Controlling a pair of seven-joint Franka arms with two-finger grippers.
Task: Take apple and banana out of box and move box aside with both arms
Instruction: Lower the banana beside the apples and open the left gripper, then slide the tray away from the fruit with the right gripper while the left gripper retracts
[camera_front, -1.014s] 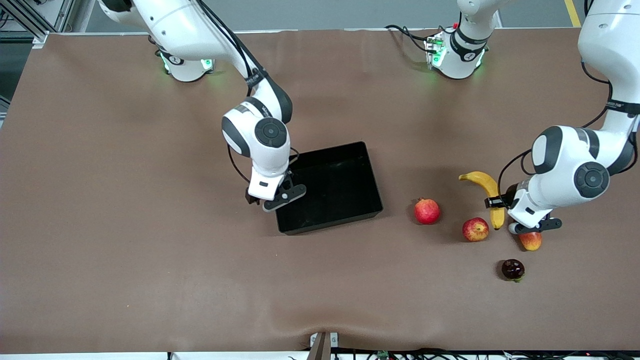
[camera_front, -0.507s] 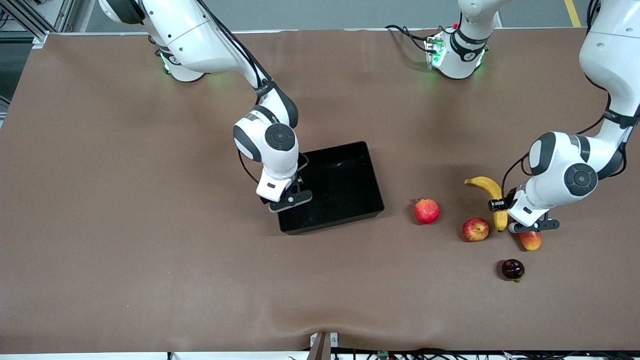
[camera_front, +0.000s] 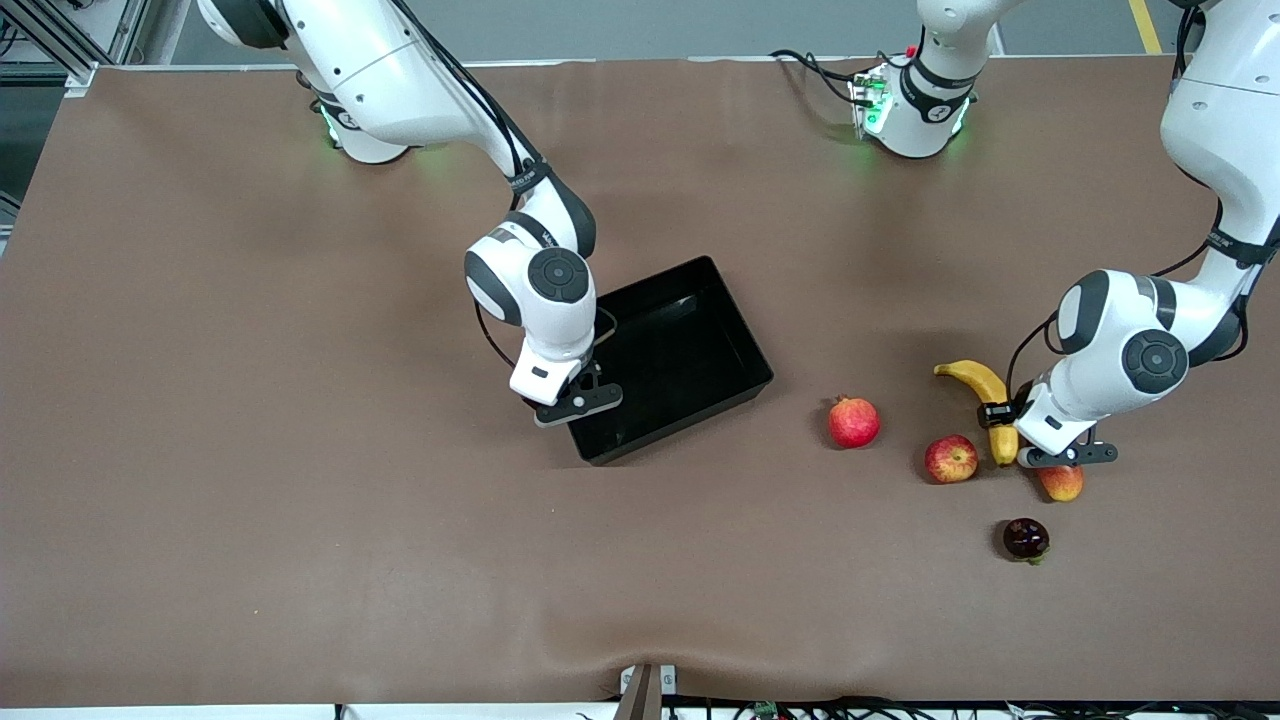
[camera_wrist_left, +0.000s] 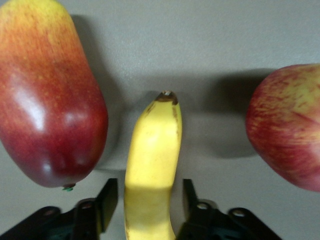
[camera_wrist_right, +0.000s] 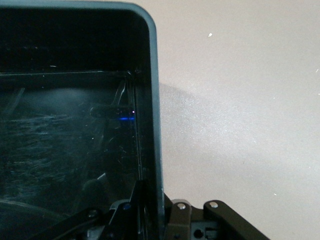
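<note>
Box (camera_front: 690, 360) empty, glossy black, mid-table, sitting skewed to the table edges. Right gripper (camera_front: 577, 400) clamped on the box wall at the corner toward the right arm's end; right wrist view shows one finger inside the wall (camera_wrist_right: 150, 150), one outside. Banana (camera_front: 985, 405) already out, lying on the table toward the left arm's end, with the apple (camera_front: 951, 459) just beside its dark tip and a mango (camera_front: 1061, 482) close by too. Left gripper (camera_front: 1065, 455) low over the banana's tip end; left wrist view shows its fingers (camera_wrist_left: 107, 197) parted either side of the banana (camera_wrist_left: 152, 170), small gaps showing, so it reads as let go. Pomegranate (camera_front: 853, 421) sits between box and apple; a dark fruit (camera_front: 1025, 538) lies nearer the front camera. Judgement: fruit step done, box shift in hand. To do it well, lift the left gripper straight up clear of the fruit, bring it to a second box wall, then move both arms together, keeping the tray level and away from the pomegranate.
</note>
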